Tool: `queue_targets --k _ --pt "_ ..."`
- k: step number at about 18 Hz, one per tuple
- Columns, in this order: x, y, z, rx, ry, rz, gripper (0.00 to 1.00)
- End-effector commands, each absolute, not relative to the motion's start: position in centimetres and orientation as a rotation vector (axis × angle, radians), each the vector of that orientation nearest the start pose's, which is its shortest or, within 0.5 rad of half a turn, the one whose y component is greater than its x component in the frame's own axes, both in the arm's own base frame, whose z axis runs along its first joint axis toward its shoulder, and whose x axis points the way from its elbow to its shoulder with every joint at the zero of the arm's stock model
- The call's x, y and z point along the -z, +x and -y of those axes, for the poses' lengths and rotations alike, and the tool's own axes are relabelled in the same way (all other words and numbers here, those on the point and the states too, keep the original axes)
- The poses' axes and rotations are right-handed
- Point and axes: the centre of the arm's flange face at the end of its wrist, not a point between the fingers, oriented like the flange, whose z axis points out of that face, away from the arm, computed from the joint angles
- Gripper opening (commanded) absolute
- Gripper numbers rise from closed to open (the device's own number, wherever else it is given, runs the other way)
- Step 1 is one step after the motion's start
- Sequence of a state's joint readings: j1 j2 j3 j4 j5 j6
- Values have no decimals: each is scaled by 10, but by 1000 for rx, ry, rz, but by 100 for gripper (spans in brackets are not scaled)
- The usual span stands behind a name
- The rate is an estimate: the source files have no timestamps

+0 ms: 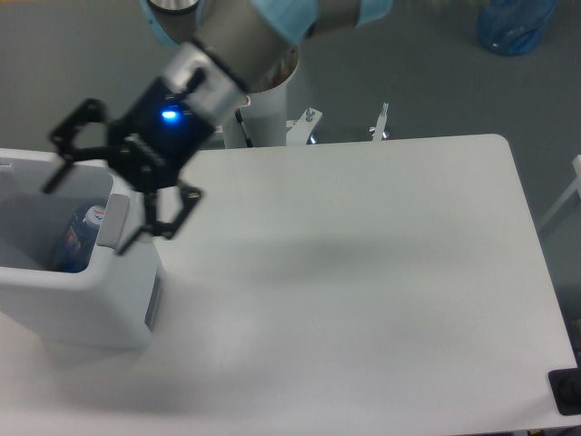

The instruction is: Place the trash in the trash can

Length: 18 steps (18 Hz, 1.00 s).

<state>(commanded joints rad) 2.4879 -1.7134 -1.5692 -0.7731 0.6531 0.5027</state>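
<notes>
The white trash can (pixel 86 304) stands at the table's left edge. The crushed clear bottle (pixel 74 241) with a bluish label lies inside it, against the right inner wall. My gripper (pixel 88 216) hangs over the can's opening with its black fingers (pixel 163 218) spread wide, open and empty. One finger is over the can's inside and the other is over its right rim. The crumpled plastic wrapper is not in view.
The white table (pixel 363 272) stretches to the right of the can. The arm's base column (pixel 272 109) stands behind the table's back edge. A blue bag (pixel 516 25) lies on the floor at the top right. A black object (pixel 567 392) sits at the table's bottom right corner.
</notes>
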Motion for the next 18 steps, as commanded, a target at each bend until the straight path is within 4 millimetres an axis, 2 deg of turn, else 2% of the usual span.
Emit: queue_targets --k 5,8,9,10,11,13,15,17,18 --pt "-499 -360 -505 -12 -2311 111 100" --pt "-485 -388 -486 -151 -2380 38 100" --pt "-474 -398 -478 -165 -2397 18 100" --pt "-455 -410 -468 -169 -2429 13 100" --pt "-427 -418 -456 -162 -2477 -3 100" --pt "-383 -428 -426 -203 -2586 -93 100" --pt "-364 -443 -404 -267 -2684 -120 100" --pt "-344 -472 -386 -294 -2767 -58 100" --pt "-341 -482 -382 -309 -2787 -40 100"
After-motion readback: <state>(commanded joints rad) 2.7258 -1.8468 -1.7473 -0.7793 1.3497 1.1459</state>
